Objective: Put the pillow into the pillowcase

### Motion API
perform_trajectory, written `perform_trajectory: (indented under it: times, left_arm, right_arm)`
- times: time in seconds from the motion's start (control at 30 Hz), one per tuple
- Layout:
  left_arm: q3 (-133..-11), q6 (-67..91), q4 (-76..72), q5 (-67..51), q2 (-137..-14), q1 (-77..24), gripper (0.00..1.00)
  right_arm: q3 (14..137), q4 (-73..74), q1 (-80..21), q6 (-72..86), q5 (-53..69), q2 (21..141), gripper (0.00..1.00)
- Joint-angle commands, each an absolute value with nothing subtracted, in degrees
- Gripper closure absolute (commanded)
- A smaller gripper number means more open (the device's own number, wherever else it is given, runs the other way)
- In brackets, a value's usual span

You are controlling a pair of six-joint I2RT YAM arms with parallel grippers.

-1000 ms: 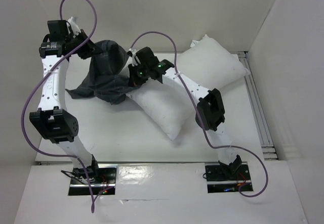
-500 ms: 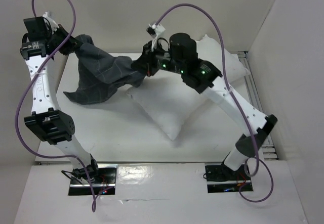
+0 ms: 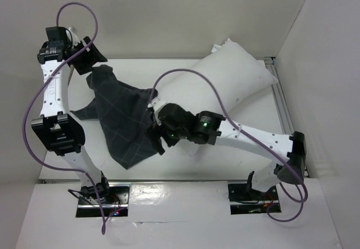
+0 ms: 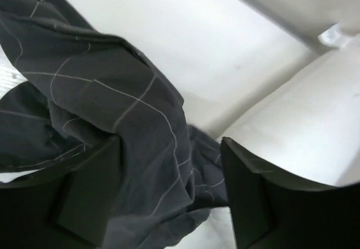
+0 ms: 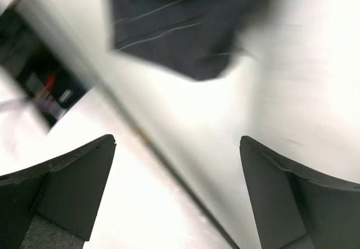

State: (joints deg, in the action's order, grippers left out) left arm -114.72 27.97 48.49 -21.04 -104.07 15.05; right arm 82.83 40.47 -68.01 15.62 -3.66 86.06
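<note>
Pillow (image 3: pixel 225 80): lying aslant at the far right of the counter (image 3: pixel 214 162), bare and outside the sack; near end masked by the right arm.
Pillowcase (image 3: pixel 121 120): spread from far left toward the near middle, one corner lifted, right edge just beside the pillow's near end; mouth not made out.
Left end effector (image 3: pixel 90 64): fingers wide and still opening, a bunch of checked cloth filling the gap, no longer pinched. Likely letting go of that corner.
Right end effector (image 3: pixel 157 137): spread wide, nothing held, well above the counter beside the cloth's right edge. Probably placed to take a hem or open the mouth. Wrist view blurred.
Progress: insertion not begun, by the look of it.
Surface: plain white, smooth-looking; cloth may slip on it.
Room: white walls (image 3: pixel 169 18) close on three sides; metal rail (image 3: pixel 284 125) along the right edge.
</note>
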Motion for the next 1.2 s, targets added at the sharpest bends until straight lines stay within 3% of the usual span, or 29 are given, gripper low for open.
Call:
perform_trajectory:
  times: [0.0, 0.1, 0.33, 0.4, 0.53, 0.77, 0.93, 0.97, 1.03, 1.1, 1.13, 1.17]
  left_arm:
    - [-117.41, 24.52, 51.15, -15.75, -104.85, 12.23, 0.14]
    - [-120.49, 22.86, 53.7, -7.31, -104.85, 7.22, 0.14]
    - [-115.5, 24.07, 53.7, -2.84, -103.1, -7.63, 0.18]
    - [-113.14, 25.13, 51.87, 0.25, -101.96, -14.11, 0.18]
    - [-111.35, 26.36, 48.08, -4.65, -102.91, -19.94, 0.16]
    - [-121.9, 25.84, 51.49, -8.69, -116.08, -22.85, 0.16]
    - [-113.92, 28.82, 49.31, -12.38, -118.3, -24.08, 0.22]
    - [-112.51, 28.83, 48.44, -13.44, -118.82, -24.08, 0.29]
    - [-110.75, 30.05, 46.85, -16.08, -119.44, -24.08, 0.42]
    - [-110.74, 30.06, 46.32, -16.61, -119.97, -24.08, 0.68]
    - [-111.7, 30.06, 46.32, -16.61, -121.54, -24.08, 0.95]
    - [-113.71, 30.06, 46.32, -16.61, -122.16, -23.56, 1.0]
  right_arm:
    - [86.57, 44.65, -61.9, 21.17, -25.37, 75.78, 0.01]
    - [86.57, 46.05, -47.5, 25.13, -24.7, 73.48, 0.01]
    - [85.26, 44.04, -11.93, 26.2, -9.1, 79.45, 0.01]
    - [84.56, 41.15, -6.91, 26.19, -5.21, 81.64, 0.01]
    - [82.64, 39.47, -1.14, 26.72, 0.78, 83.76, 0.01]
    - [77.61, 31.92, 4.29, 27.25, 4.29, 84.98, 0.01]
    - [81.03, 25.24, 7.38, 29.27, 10.28, 97.7, 0.02]
    - [81.64, 24.18, 7.38, 29.88, 10.89, 98.95, 0.09]
    - [81.65, 20.94, 5.89, 29.88, 10.9, 100.36, 0.48]
    - [80.68, 20.13, 5.28, 29.88, 11.42, 100.37, 0.75]
    - [79.81, 20.13, 5.27, 29.19, 10.73, 100.37, 0.85]
    - [78.41, 20.13, 4.75, 28.31, 9.68, 99.15, 1.0]
